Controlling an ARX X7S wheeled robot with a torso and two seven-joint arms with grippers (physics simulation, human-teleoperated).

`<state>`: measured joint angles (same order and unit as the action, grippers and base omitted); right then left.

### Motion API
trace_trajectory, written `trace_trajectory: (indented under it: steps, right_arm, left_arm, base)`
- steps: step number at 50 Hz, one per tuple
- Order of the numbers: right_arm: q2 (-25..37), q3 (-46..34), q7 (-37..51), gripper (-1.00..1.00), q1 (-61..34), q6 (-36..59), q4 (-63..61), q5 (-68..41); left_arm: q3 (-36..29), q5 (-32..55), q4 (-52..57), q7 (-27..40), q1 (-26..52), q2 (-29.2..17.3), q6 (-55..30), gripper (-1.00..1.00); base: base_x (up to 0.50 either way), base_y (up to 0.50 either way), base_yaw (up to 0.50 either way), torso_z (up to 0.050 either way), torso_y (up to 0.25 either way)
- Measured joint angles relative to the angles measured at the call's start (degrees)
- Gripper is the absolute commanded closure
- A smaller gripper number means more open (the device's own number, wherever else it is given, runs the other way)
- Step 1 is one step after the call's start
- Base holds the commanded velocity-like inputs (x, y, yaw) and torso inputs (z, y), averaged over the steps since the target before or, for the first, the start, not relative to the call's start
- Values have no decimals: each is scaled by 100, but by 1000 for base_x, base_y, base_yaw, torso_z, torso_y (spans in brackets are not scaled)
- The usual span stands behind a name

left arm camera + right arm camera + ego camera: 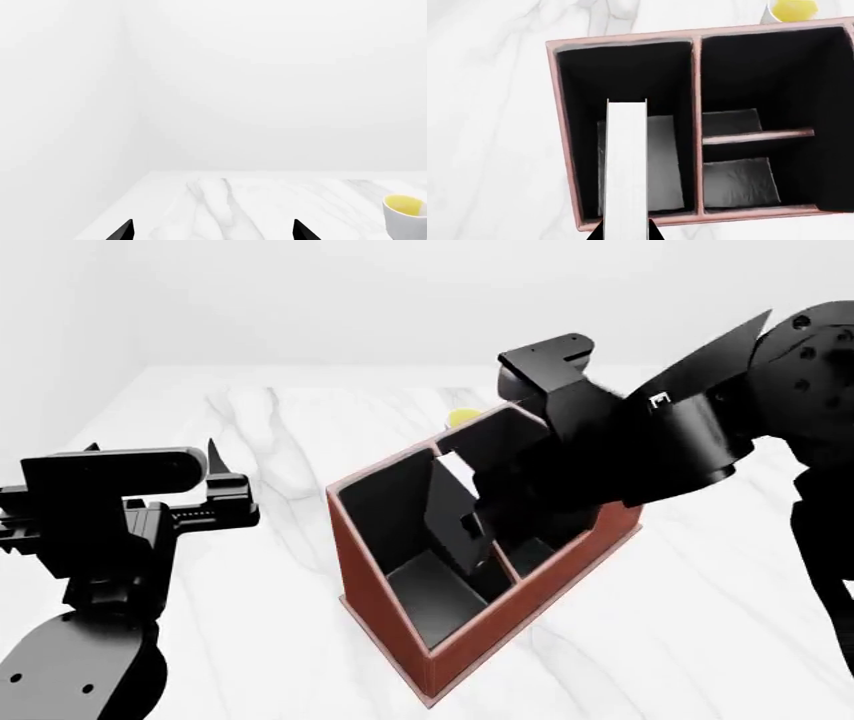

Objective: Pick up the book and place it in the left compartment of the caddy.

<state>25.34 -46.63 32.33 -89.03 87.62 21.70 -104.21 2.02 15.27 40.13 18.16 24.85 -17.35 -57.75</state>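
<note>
Right gripper (pixel 625 235) sits closest to the wrist lens, clamped on the book (pixel 626 165); only the two dark jaw tips are seen either side of the white page edge. Book is held upright over the left compartment (pixel 647 75) of the caddy (pixel 564 150), lower end seemingly already past the rim, though floor contact cannot be confirmed. In the head view, book (pixel 451 502) is seen at roughly 6 o'clock of the right arm's wrist, inside the big bin, right beside the divider wall at its 3 o'clock.

Step in hand, as judged: lowering and release. Book should be kept centred between outer wall and partition, lowered straight until it bottoms out, then the jaws opened and lifted vertically so the cover isn't dragged. Tilt risk: a thin book is likely to fall flat or lean once released; fine, as long as it stays in this bin.

Book look: thin, black cover, bright white page block, much shorter than the bin.

Left gripper (pixel 214 475) is parked at 9 o'clock of the caddy, well apart; fingers spread wide, nothing held. Yellow-filled white cup (pixel 405 216) is noted behind the caddy.
</note>
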Motion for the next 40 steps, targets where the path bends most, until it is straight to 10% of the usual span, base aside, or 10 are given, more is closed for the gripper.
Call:
trace_trajectory:
  steps: [40]
  right_arm:
    - [-1545,-1968,-2918,100,-208,-1120,1406,2399]
  left_arm:
    - [57,86,-19,59,-98,-48,101,-100]
  base:
    - [0,0,0,0,1]
